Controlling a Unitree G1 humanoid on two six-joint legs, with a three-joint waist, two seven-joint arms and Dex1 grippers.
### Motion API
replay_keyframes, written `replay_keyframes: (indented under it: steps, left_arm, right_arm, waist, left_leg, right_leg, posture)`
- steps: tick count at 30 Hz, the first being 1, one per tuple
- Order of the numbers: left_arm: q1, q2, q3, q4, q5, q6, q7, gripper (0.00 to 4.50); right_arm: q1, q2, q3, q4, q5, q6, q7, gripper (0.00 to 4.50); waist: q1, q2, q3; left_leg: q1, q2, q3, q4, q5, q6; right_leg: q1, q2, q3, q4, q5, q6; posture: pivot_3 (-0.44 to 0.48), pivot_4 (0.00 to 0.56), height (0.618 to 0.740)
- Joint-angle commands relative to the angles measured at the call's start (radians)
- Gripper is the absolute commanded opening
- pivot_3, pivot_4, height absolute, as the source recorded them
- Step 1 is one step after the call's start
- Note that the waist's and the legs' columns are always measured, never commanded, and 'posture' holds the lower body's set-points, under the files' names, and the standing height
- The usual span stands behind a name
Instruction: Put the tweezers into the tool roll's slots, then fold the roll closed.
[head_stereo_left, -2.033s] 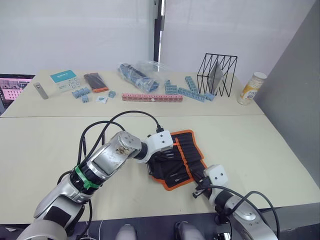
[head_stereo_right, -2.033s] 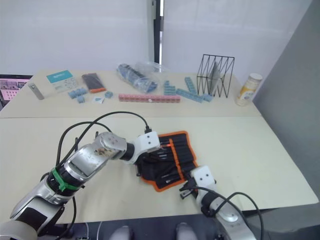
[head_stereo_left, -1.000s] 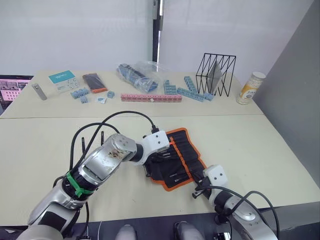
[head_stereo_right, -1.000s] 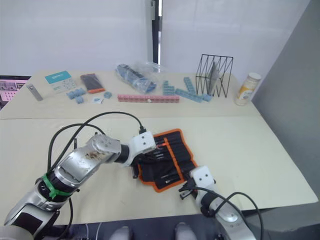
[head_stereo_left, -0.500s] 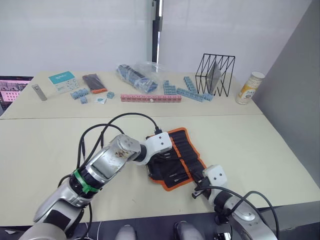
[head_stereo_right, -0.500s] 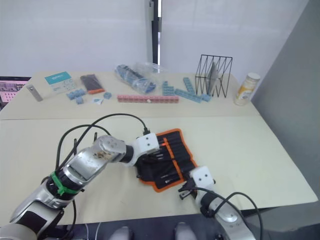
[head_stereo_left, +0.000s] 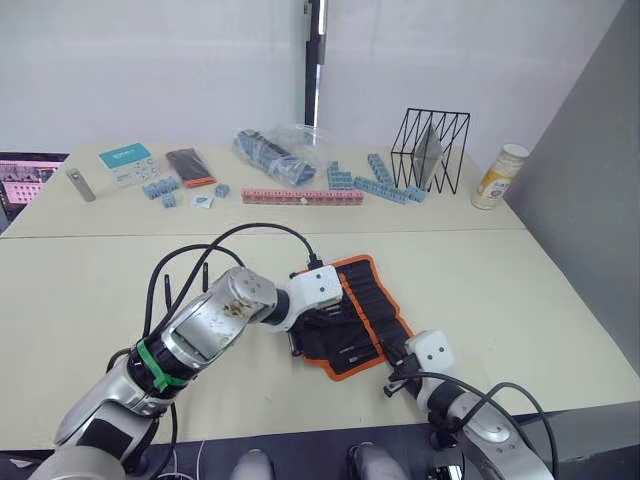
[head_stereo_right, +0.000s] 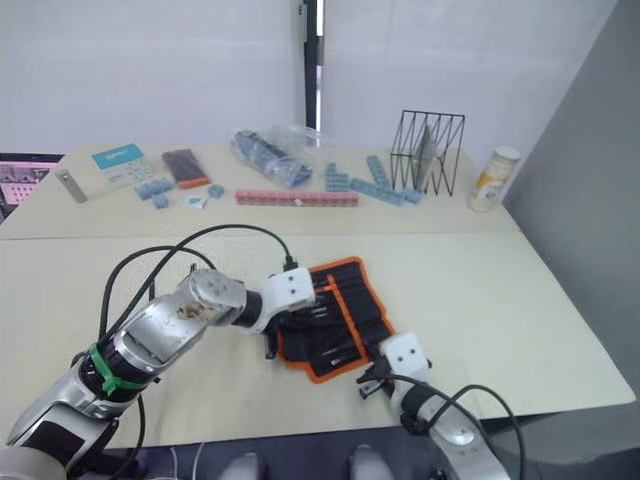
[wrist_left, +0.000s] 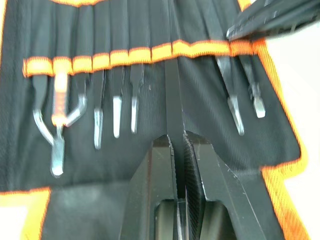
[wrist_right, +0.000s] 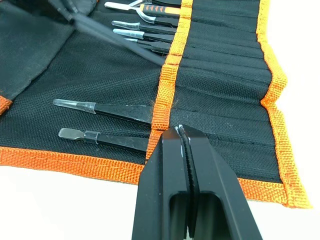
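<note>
The tool roll (head_stereo_left: 355, 315) lies open on the desk (head_stereo_left: 520, 290), at 12 o'clock from both hands. The left hand (wrist_left: 176, 150), clenched on a tweezer (wrist_left: 172, 100), points it lengthwise at the orange strip's (wrist_left: 150, 51) slot. The right hand (wrist_right: 185, 137), clenched empty, rests over the roll's near edge.

The tool roll (wrist_right: 215, 85) is matt woven black cloth, its orange edging (wrist_right: 272, 75) coarse webbing; the tweezers (wrist_right: 107, 110) look smooth metal.

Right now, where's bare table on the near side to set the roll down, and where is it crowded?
Bare table lies right of the tool roll, out to the grey wall, and at the near left beyond the left arm. The far table is crowded: blue blocks, pink strip, wire rack.
</note>
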Motion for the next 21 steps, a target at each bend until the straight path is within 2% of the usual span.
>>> replay_keyframes:
  steps: [1, 13, 21]
  left_arm:
    - [-0.038, -0.028, -0.014, 0.022, 0.022, -0.034, 0.008, 0.03]
    - [-0.062, -0.14, -0.047, 0.147, 0.07, -0.127, 0.022, 0.03]
    - [-0.112, -0.288, -0.1, 0.384, 0.169, -0.3, 0.064, 0.03]
  right_arm:
    - [0.049, -0.008, 0.039, 0.108, -0.022, 0.099, 0.005, 0.0]
    - [0.052, -0.006, 0.042, 0.111, -0.024, 0.097, 0.002, 0.0]
    - [0.044, -0.005, 0.047, 0.118, -0.03, 0.096, 0.007, 0.0]
  waist:
    - [0.0, 0.0, 0.0]
    - [0.001, 0.0, 0.0]
    - [0.003, 0.0, -0.001]
  left_leg:
    - [0.0, 0.0, 0.0, 0.0, 0.0, 0.0]
    - [0.0, 0.0, 0.0, 0.001, 0.0, 0.0]
    - [-0.001, -0.001, 0.0, 0.004, 0.0, 0.0]
  right_leg:
    - [0.0, 0.0, 0.0, 0.0, 0.0, 0.0]
    - [0.0, 0.0, 0.0, 0.0, 0.0, 0.0]
    - [0.001, 0.0, 0.0, 0.0, 0.0, 0.0]
  posture:
    - [0.0, 0.15, 0.738]
    - [0.0, 0.15, 0.738]
    - [0.0, 0.15, 0.738]
